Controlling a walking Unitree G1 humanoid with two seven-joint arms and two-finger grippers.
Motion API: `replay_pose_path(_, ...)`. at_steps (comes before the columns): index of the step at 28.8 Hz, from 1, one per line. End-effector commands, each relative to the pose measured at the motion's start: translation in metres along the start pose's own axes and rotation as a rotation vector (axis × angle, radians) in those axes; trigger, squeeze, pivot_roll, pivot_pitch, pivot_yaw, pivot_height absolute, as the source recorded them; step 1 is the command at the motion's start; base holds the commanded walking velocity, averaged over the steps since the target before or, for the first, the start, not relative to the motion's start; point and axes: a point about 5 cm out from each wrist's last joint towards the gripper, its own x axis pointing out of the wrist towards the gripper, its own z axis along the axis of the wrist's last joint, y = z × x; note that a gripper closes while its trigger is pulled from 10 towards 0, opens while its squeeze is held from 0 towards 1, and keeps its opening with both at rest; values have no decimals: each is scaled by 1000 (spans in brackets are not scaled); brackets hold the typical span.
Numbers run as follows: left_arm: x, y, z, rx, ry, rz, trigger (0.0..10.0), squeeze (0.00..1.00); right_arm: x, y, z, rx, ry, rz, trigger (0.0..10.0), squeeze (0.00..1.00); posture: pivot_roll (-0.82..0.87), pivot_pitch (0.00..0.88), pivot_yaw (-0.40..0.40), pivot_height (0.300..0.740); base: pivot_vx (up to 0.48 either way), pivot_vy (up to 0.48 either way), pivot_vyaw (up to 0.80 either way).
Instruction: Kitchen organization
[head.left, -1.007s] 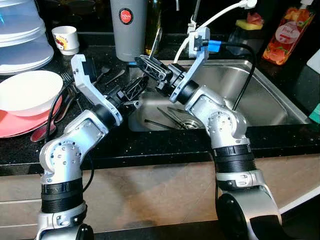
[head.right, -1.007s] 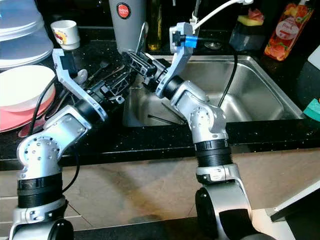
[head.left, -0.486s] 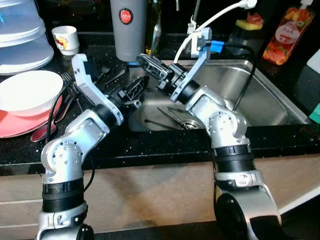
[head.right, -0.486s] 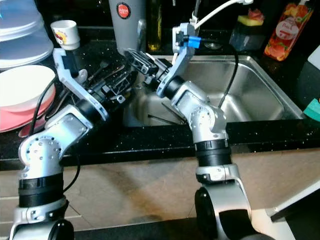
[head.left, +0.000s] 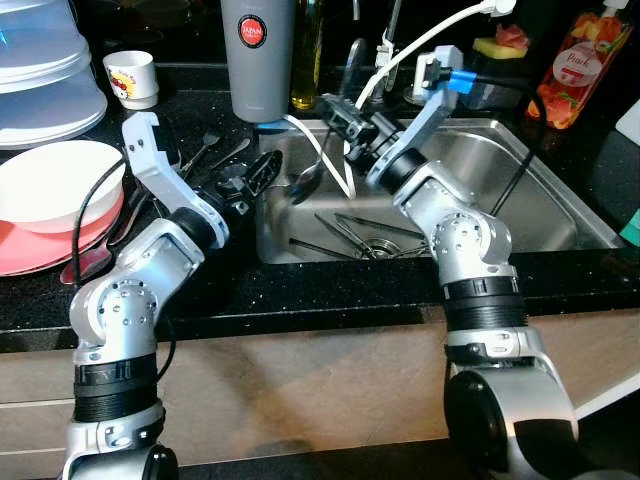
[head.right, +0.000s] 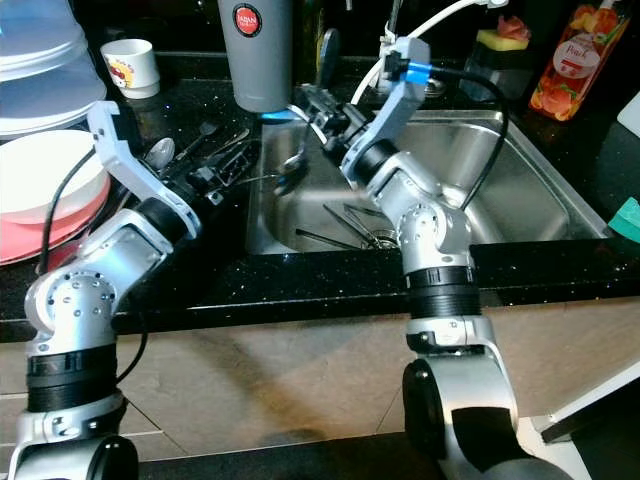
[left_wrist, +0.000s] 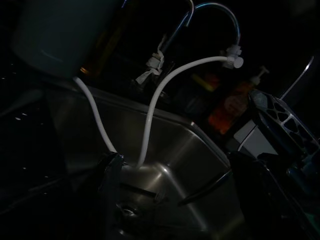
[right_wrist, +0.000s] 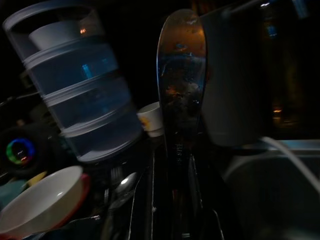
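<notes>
Dark speckled surface (head.left: 330, 290) surrounds a steel sink (head.left: 520, 190); above it, right pincer (head.left: 340, 112) grips a spoon (head.left: 312, 175); left pincer's (head.left: 262, 170) gap unclear.

My right gripper (head.right: 322, 103) is clamped on a spoon (head.right: 300, 150) above the sink's (head.right: 520, 190) left rim, its bowl hanging down over the basin. My left gripper (head.right: 215, 168) lies over the cutlery (head.right: 180, 145) just left of the sink, fingers unclear.
</notes>
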Motion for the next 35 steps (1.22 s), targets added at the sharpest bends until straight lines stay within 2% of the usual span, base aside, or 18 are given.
replay_pose_path(1,-5,7,-3,42,26,33,10000,0,0,-8,9,-43,-47,-63,0,0,-14,174,-21,740,0,0,0)
replay_pose_path(2,-8,8,-5,100,47,32,10000,0,-3,-17,10,-98,-53,-128,0,0,-15,171,-22,740,0,0,0)
replay_pose_path(5,-9,8,-6,141,63,30,10000,0,-5,-23,10,-137,-55,-169,0,0,-15,171,-22,740,0,0,0)
replay_pose_path(6,-9,5,-8,197,84,9,10000,0,-7,-27,5,-191,-26,-196,0,0,-15,167,-24,740,0,0,0)
replay_pose_path(7,-8,-12,-22,299,153,-113,10000,0,-12,-34,-19,-245,59,-221,0,0,-15,167,-24,740,0,0,0)
replay_pose_path(9,-7,-18,-28,329,180,-159,10000,0,-14,-36,-28,-258,89,-229,0,0,-15,167,-24,740,0,0,0)
replay_pose_path(11,-5,-23,-43,409,245,-200,10000,0,-18,-39,-48,-268,152,-248,1686,0,-16,159,-25,740,0,0,0)
replay_pose_path(16,-2,-23,-49,456,267,-202,10000,0,-20,-41,-59,-266,183,-264,1961,0,-15,157,-25,740,0,0,0)
replay_pose_path(18,0,-25,-53,466,273,-222,10000,0,-22,-44,-70,-261,207,-288,3020,0,-15,152,-26,740,0,0,0)
replay_pose_path(19,0,-25,-53,466,273,-222,10000,0,-22,-44,-70,-261,207,-288,3020,0,-15,152,-26,740,0,0,0)
replay_pose_path(20,0,-23,-58,546,311,-221,10000,0,-25,-45,-78,-264,233,-299,6196,0,-13,148,-30,740,0,0,0)
replay_pose_path(21,0,-23,-58,546,311,-221,10000,0,-25,-45,-78,-264,233,-299,6196,0,-13,148,-30,740,0,0,0)
replay_pose_path(22,-1,-20,-59,593,327,-204,10000,0,-25,-45,-80,-268,238,-299,9333,0,-14,148,-30,740,0,0,0)
replay_pose_path(24,-1,-16,-59,632,333,-179,10000,0,-26,-45,-81,-274,242,-298,10000,0,-14,149,-32,740,0,0,0)
replay_pose_path(30,-3,-10,-58,676,339,-146,10000,0,-28,-49,-83,-289,258,-305,10000,0,-16,150,-33,740,0,0,0)
replay_pose_path(31,-3,-10,-58,679,338,-145,10000,0,-28,-49,-83,-288,259,-305,10000,780,-16,150,-33,740,0,0,0)
replay_pose_path(32,-3,-10,-58,679,337,-143,10000,0,-28,-50,-83,-291,259,-308,10000,1000,-16,152,-33,740,0,0,0)
replay_pose_path(35,-3,-10,-58,680,335,-140,10000,0,-28,-50,-82,-293,259,-308,10000,1000,-16,152,-33,740,0,0,0)
